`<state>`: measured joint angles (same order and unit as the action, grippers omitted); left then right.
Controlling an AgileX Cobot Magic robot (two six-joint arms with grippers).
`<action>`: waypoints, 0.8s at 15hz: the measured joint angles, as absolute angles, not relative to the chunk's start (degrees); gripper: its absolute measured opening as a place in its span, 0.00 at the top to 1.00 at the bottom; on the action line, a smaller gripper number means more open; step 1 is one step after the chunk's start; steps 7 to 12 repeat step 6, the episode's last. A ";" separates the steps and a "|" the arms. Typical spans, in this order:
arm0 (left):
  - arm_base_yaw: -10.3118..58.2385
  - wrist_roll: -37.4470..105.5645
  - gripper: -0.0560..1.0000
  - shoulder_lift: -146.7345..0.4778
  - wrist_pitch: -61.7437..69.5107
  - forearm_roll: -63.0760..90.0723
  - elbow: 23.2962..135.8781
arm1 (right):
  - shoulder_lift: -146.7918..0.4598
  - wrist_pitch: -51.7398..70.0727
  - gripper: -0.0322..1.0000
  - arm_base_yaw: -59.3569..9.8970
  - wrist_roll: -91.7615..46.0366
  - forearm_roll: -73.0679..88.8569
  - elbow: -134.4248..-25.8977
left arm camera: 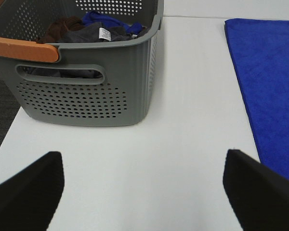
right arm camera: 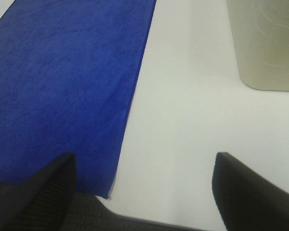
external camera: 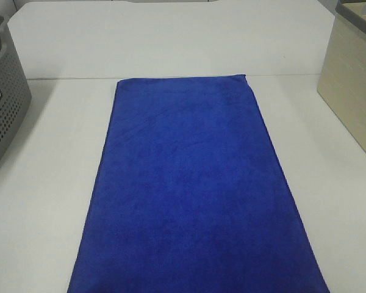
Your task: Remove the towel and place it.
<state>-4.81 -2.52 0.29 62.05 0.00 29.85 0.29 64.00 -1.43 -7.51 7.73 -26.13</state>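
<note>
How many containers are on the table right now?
2: the grey basket at the table's left edge, holding clothes, and the beige bin at its right edge. Others may sit outside view.

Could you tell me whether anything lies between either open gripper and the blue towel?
Nothing visible does. The towel lies flat on the white table; only bare tabletop separates it from the left gripper, and the right gripper already hangs at its edge.

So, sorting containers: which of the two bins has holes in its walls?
The grey basket left of the towel; the beige bin on the right is plain-walled.
</note>
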 joint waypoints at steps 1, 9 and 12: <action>-4.81 -2.52 0.15 0.29 62.05 0.00 29.85 | 0.29 64.00 0.23 -1.43 -7.51 7.73 -26.13; -4.81 -2.52 0.15 0.29 62.05 0.00 29.85 | 0.29 64.00 0.23 -1.43 -7.51 7.73 -26.13; -4.81 -2.52 0.15 0.29 62.05 0.00 29.85 | 0.29 64.00 0.23 -1.43 -7.51 7.73 -26.13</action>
